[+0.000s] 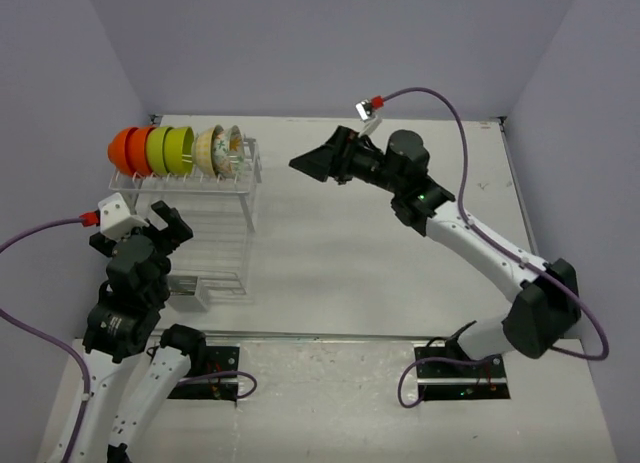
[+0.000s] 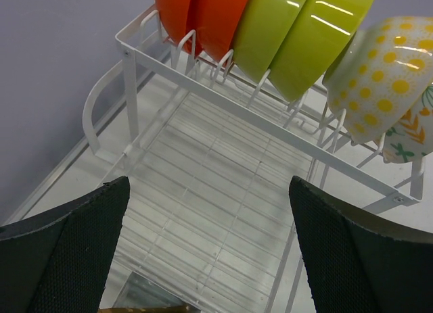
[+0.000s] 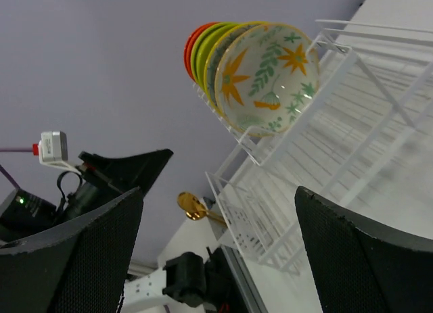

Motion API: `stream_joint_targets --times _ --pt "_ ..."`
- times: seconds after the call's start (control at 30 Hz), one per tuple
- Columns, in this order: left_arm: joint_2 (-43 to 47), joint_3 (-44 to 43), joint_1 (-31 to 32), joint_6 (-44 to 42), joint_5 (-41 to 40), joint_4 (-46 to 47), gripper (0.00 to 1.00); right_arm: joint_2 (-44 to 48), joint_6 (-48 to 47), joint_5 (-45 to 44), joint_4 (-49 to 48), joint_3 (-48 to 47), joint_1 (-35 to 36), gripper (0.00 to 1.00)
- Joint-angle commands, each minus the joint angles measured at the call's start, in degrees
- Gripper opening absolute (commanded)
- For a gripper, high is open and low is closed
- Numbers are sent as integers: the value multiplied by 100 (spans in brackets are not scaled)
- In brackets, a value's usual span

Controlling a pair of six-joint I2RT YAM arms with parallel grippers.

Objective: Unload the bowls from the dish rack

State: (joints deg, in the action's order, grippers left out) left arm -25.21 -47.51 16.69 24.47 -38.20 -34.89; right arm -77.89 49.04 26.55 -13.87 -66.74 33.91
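Reaching stage: nothing lifted off the dish rack (image 1: 215, 181) yet.
Right pincer (image 1: 308, 165) and left pincer (image 1: 138, 233) spread, empty; patterned bowl (image 3: 267, 76) ahead of the right wants a rim pinch.

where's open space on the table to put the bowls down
The widest bare patch of table lies between the dish rack and the right arm. The far right corner is free too. Crowded: the rack's far row, packed with bowls.
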Motion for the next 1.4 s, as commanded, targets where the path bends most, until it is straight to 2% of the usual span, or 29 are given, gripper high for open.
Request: stream_joint_targets --times 0.0,0.17,0.43,0.5,0.73,0.87,0.97,1.07,1.1,1.23,1.37 --pt "-89 48 -95 23 13 290 100 -855 466 -210 -916 -942 378 93" --pt "-142 66 -96 -47 154 369 100 -2290 712 52 -942 -2323 730 77" --pt "-107 119 -104 -56 242 378 100 -3758 502 131 -137 -4054 959 69" --pt "-115 136 -104 -91 339 404 100 -3961 510 254 -20 -4302 986 65" --pt "-54 136 -104 -100 409 422 100 -4340 493 158 349 -4848 1126 65" --pt "-1 154 -104 -118 462 440 100 -4375 747 -174 402 -4735 1135 59" --pt "16 154 -104 -118 445 448 100 -4410 897 -220 376 -4725 1144 50" --pt "51 172 -104 -118 445 449 100 -4481 1020 -167 376 -4813 1144 34" --pt "60 180 -104 -118 453 448 100 -4481 1029 -167 376 -4805 1144 34" --pt "69 180 -104 -118 462 448 100 -4376 1143 -141 174 -4594 1144 12" --pt "78 198 -104 -127 488 466 100 -4279 1213 -62 16 -4462 1153 0"
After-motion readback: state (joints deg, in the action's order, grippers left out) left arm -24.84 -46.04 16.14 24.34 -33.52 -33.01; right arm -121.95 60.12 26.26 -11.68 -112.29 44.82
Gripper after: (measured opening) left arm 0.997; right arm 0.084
